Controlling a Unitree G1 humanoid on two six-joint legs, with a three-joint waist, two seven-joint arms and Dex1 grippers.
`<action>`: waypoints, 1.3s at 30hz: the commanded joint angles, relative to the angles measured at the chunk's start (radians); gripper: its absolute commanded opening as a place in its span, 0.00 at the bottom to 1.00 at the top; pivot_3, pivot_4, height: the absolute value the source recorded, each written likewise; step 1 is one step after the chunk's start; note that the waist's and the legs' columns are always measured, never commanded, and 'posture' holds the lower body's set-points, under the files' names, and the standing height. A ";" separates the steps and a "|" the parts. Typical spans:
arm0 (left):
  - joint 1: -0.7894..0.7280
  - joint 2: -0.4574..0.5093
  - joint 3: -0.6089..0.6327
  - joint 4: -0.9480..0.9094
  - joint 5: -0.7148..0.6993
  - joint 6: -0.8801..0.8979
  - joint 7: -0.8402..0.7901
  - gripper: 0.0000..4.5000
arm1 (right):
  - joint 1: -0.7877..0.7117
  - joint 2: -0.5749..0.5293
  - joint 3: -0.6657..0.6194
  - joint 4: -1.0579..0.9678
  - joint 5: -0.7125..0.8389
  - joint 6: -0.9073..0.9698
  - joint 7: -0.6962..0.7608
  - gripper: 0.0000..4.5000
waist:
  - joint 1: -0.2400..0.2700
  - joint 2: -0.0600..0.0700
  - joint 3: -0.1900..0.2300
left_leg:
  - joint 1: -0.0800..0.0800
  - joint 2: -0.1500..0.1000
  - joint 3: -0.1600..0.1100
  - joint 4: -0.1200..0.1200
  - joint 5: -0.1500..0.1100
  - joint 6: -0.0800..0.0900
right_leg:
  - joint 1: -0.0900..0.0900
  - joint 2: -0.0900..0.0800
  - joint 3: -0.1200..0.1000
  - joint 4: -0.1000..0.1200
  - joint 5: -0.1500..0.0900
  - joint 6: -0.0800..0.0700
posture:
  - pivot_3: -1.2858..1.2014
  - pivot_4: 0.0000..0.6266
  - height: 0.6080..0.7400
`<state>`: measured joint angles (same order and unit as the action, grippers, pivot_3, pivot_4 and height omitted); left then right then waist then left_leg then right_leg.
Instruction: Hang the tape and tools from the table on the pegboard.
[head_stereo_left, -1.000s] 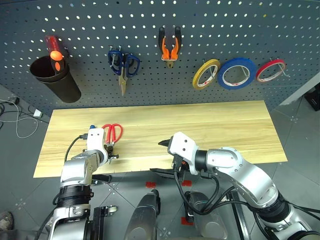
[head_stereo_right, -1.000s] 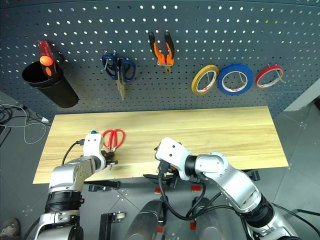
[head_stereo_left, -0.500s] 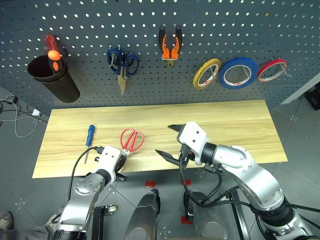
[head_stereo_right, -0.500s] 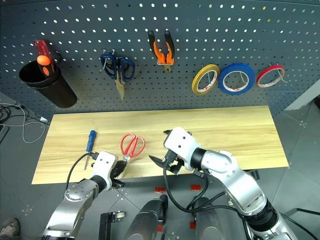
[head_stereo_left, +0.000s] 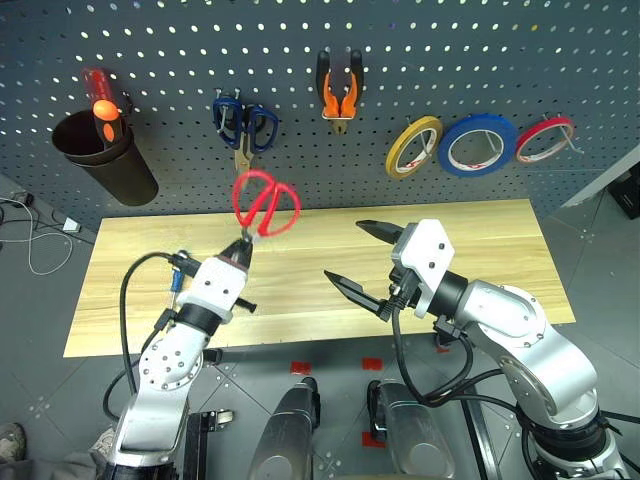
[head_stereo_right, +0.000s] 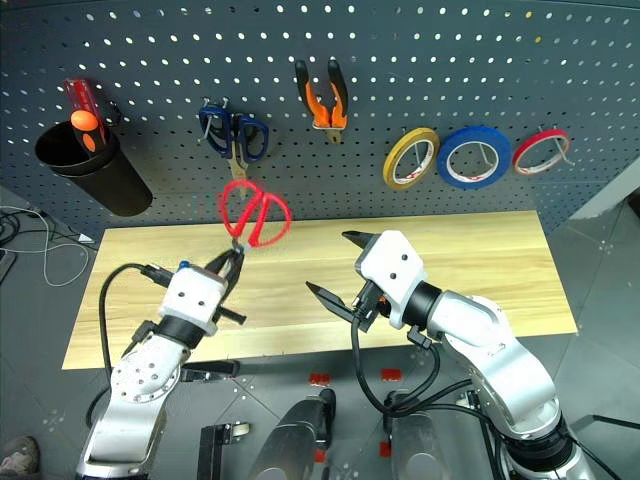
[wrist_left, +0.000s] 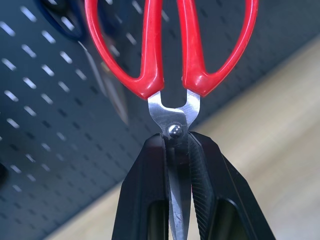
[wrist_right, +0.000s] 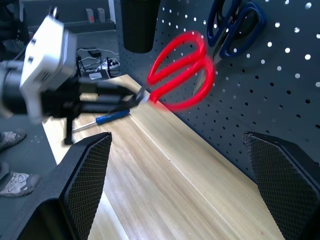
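Left eye view: the left tool (head_stereo_left: 240, 250) is clamped shut on the blades of the red scissors (head_stereo_left: 265, 205), held up off the counter (head_stereo_left: 480, 240) with the red loops topmost, in front of the lower pegboard (head_stereo_left: 160, 40) and just below the blue scissors (head_stereo_left: 246, 122) that hang there. The right tool (head_stereo_left: 360, 255) hovers above the middle of the counter with its two black fingers spread wide and nothing between them. On the pegboard hang the pliers (head_stereo_left: 339, 95) near the centre and, toward the right end, a yellow roll (head_stereo_left: 413, 147), the blue tape (head_stereo_left: 475, 147) and a red roll (head_stereo_left: 545, 139). A black cup (head_stereo_left: 105, 160) at the left end of the pegboard holds a red-and-orange tool (head_stereo_left: 103, 100).

Right eye view: the blue handle of the screwdriver (head_stereo_right: 183, 266) peeps out behind the left arm, near the counter's left end.

Left wrist view: the two black fingers (wrist_left: 150, 190) press together on the steel blades right beneath the pivot rivet, and the red handles rise past them with the pegboard blurred behind.

Right wrist view: its own textured fingers (wrist_right: 85, 165) stand far apart. Between them, farther off, the left tool carries the scissors close to the pegboard, under the blue scissors, and the screwdriver (wrist_right: 102, 120) lies flat on the counter near its front edge.
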<state>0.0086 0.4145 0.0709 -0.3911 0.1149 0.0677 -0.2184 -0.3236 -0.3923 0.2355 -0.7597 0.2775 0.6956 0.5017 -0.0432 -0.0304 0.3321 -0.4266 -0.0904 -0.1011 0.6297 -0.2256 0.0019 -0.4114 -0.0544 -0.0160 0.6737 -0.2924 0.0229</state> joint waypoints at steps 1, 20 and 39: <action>-0.034 -0.005 0.037 -0.063 0.006 0.009 0.022 0.06 | -0.006 -0.005 -0.021 -0.021 0.015 -0.035 0.008 1.00 | -0.002 0.000 0.000 | 0.000 0.000 0.000 0.000 0.000 0.000 | 0.000 0.000 0.000 0.000 0.000 0.000 | 0.48 0.54 1.00; -0.223 -0.017 0.037 0.028 0.018 0.081 0.023 0.06 | -0.076 0.003 -0.004 0.070 -0.002 -0.096 0.021 1.00 | -0.007 0.000 0.000 | 0.000 0.000 0.000 0.006 0.000 0.000 | 0.001 0.000 -0.001 0.006 0.000 0.000 | 0.48 0.53 1.00; -0.238 -0.065 -0.019 0.225 -0.026 0.229 -0.027 0.67 | -0.115 0.033 0.040 0.101 -0.026 -0.096 0.003 1.00 | -0.015 0.000 0.000 | 0.000 0.000 -0.001 0.013 0.000 0.000 | 0.003 0.000 -0.001 0.007 0.000 0.000 | 0.47 0.54 1.00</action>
<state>-0.2579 0.3494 0.0305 -0.1491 0.1004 0.2580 -0.2499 -0.4481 -0.3685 0.2631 -0.6238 0.2557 0.6115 0.5156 -0.0581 -0.0307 0.3319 -0.4267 -0.0909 -0.1023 0.6431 -0.2257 0.0022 -0.4085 -0.0540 -0.0169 0.6808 -0.2920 0.0230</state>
